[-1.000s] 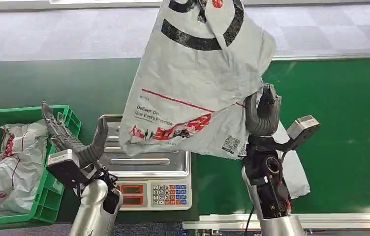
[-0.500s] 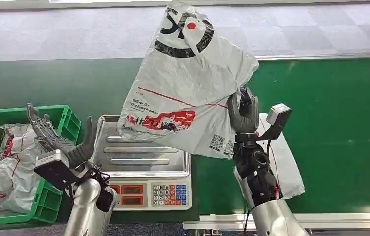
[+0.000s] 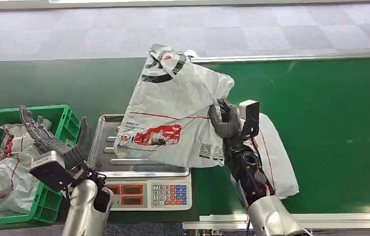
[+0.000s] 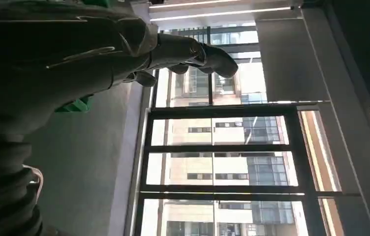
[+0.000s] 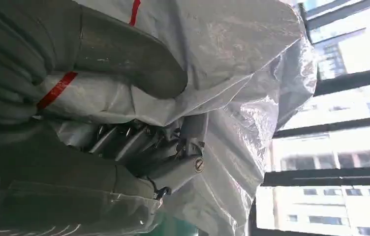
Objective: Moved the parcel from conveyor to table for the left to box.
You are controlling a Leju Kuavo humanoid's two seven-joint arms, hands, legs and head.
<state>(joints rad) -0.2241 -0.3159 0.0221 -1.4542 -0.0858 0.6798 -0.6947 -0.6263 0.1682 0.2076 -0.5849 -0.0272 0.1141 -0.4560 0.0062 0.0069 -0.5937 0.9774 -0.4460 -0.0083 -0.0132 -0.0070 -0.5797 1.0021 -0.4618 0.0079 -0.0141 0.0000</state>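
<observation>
**A:** Start at your left side. What's there?

**B:** A green slatted plastic crate [image 3: 66,122] with crumpled white mailer bags [image 3: 11,167] already lying in it. My left hand [image 3: 50,142] hovers over its right rim, released, fingers spread and pointing up, holding nothing. The left wrist view agrees: bare fingers [image 4: 193,49] against a window.

**A:** And next to it?

**B:** A steel-topped weighing scale with a keypad front [image 3: 146,172], standing on the table between my two arms.

**A:** Where is the parcel?

**B:** The large white plastic mailer bag with black and red print [image 3: 173,118] hangs in the air over the scale's platter. Whether its lower edge touches the steel I cannot tell. My right hand [image 3: 225,123] is clenched on the bag's right-hand edge; in the right wrist view the thumb [image 5: 124,54] presses the film against the fingers.

**A:** How does it lie?

**B:** Long axis tilted, top leaning away from me, the body spreading leftward from my grip. So the bag sits left of my right hand, and its free left edge is nearer my left hand, though still apart from it.

**A:** Further right?

**B:** Another white bag [image 3: 274,157] lies behind my right forearm on the green conveyor belt [image 3: 335,128].

**A:** Your judgement?

**B:** Lower it flat, let go, and the left can reach it.
</observation>
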